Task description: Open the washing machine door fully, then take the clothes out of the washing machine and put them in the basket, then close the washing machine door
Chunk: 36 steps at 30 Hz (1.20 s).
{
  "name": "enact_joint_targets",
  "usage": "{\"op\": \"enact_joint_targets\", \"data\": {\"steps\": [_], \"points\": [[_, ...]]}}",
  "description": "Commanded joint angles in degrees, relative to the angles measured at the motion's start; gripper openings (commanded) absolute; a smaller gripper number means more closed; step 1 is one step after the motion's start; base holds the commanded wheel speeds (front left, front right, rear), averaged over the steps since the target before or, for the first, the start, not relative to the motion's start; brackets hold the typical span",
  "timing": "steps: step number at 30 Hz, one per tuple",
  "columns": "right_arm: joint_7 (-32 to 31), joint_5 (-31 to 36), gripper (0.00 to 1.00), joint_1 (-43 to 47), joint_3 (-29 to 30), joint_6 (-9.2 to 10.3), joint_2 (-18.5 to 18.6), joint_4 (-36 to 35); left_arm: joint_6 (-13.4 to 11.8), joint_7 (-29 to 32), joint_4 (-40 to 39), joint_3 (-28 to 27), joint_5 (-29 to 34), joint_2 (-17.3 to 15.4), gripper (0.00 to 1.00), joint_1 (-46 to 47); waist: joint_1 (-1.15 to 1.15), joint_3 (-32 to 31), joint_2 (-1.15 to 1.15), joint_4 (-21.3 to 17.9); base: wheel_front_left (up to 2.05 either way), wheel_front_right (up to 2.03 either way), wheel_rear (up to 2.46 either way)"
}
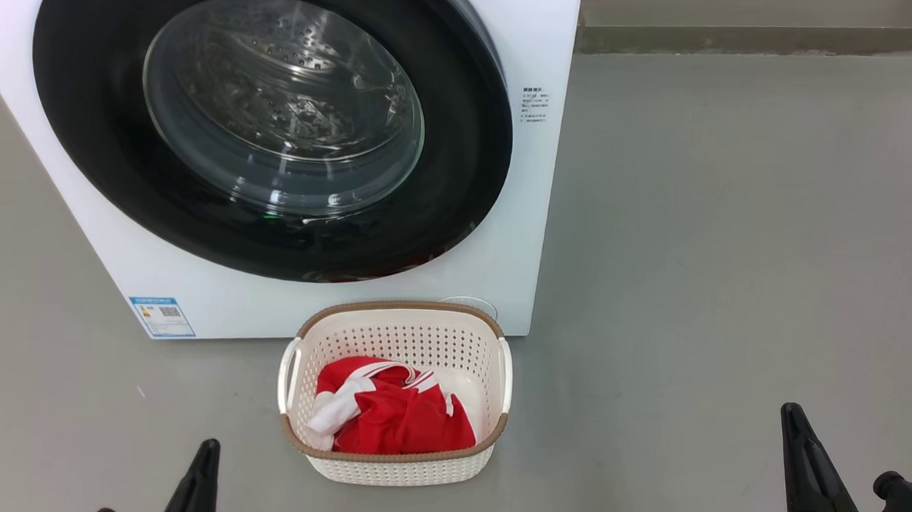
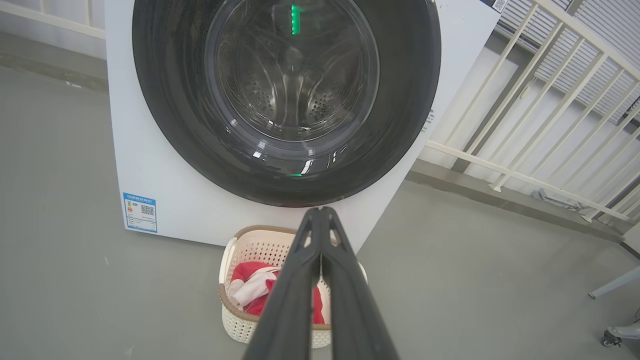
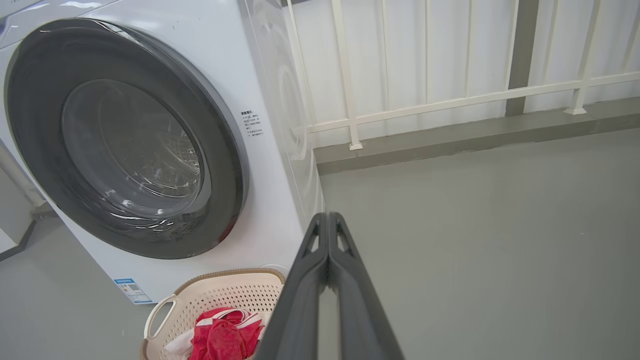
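I judged the job done: door closed, clothes in the basket, left gripper and right gripper pressed together, empty.

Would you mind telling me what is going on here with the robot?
The robot seems to be at the end of a laundry job. The washing machine door looks closed, and the red clothes lie in the basket on the floor before the washing machine. The left gripper and right gripper are both shut, empty, clear of everything.
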<state>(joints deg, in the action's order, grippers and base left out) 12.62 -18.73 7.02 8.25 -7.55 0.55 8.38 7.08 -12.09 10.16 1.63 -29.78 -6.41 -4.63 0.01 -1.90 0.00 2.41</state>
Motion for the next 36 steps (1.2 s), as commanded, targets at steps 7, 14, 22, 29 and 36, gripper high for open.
{"op": "enact_joint_targets", "data": {"steps": [7, 14, 22, 29, 36], "points": [[-1.21, -5.39, 0.0, -2.83, -0.23, 0.01, 0.77, -0.8, 0.08, 1.34, -0.78, -1.27, -4.35, -0.27, 0.0, 2.51, -0.01, 0.13, 0.0, -0.14, 0.0, 0.0, 0.0], [-2.41, -9.97, 0.0, -3.53, -0.33, 0.01, 0.87, -0.36, 0.1, 2.48, -0.47, -1.7, -8.28, -0.03, 0.0, 3.07, -0.01, 0.26, 0.0, -0.3, 0.0, 0.0, 0.0], [-3.79, -15.21, 0.0, -4.32, -0.44, 0.02, 0.99, 0.13, 0.13, 3.79, -0.11, -2.21, -12.77, 0.24, 0.0, 3.71, -0.01, 0.41, 0.0, -0.47, 0.0, 0.0, 0.0], [-4.99, -19.77, 0.0, -5.02, -0.54, 0.02, 1.09, 0.56, 0.15, 4.93, 0.21, -2.65, -16.67, 0.48, 0.0, 4.27, -0.01, 0.54, 0.0, -0.62, 0.0, 0.0, 0.0], [-6.2, -24.35, 0.0, -5.72, -0.64, 0.03, 1.2, 1.0, 0.17, 6.08, 0.52, -3.1, -20.59, 0.72, 0.0, 4.82, -0.01, 0.68, 0.0, -0.78, 0.0, 0.0, 0.0]]}}
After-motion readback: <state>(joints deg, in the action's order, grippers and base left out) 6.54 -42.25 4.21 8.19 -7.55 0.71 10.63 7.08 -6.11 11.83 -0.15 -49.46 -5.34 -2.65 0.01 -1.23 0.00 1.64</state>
